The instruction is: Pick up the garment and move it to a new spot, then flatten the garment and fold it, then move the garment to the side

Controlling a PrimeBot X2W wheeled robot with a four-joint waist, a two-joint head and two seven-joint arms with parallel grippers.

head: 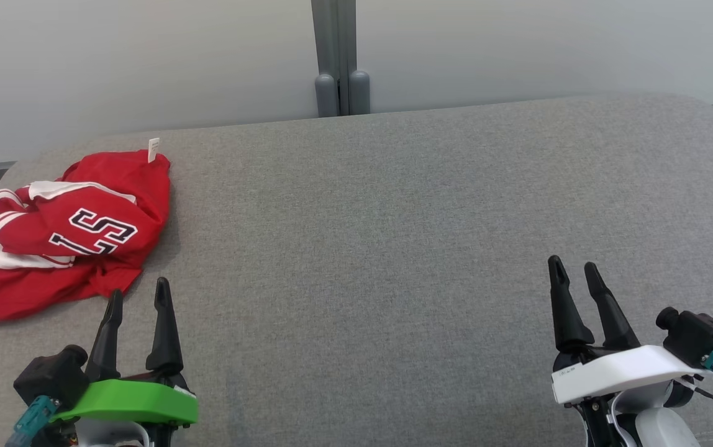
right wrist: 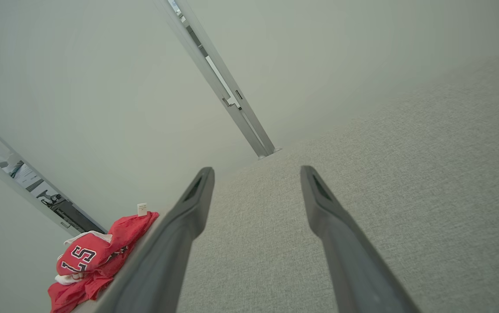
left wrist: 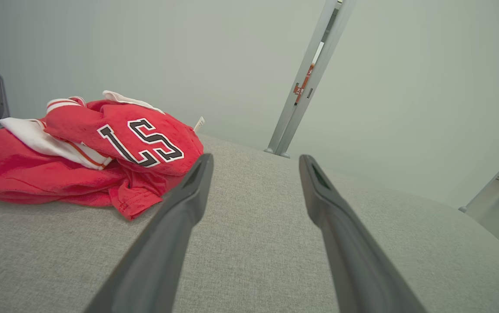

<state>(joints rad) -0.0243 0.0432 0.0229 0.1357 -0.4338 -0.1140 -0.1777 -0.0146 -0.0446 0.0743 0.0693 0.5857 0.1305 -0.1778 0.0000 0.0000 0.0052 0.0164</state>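
Crumpled red garment (head: 64, 233) heaped at the grey worktop's (head: 394, 248) left edge; the left gripper (head: 138, 287) sits beside it, likely to grab; right gripper (head: 573, 262) well apart. Both jaws apart, empty.

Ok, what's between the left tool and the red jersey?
Only a strip of bare grey cushion separates the left tool from the red jersey, clearest in the left wrist view.

Grey fabric surface (head: 394, 236) (wall (head: 145, 62) behind)
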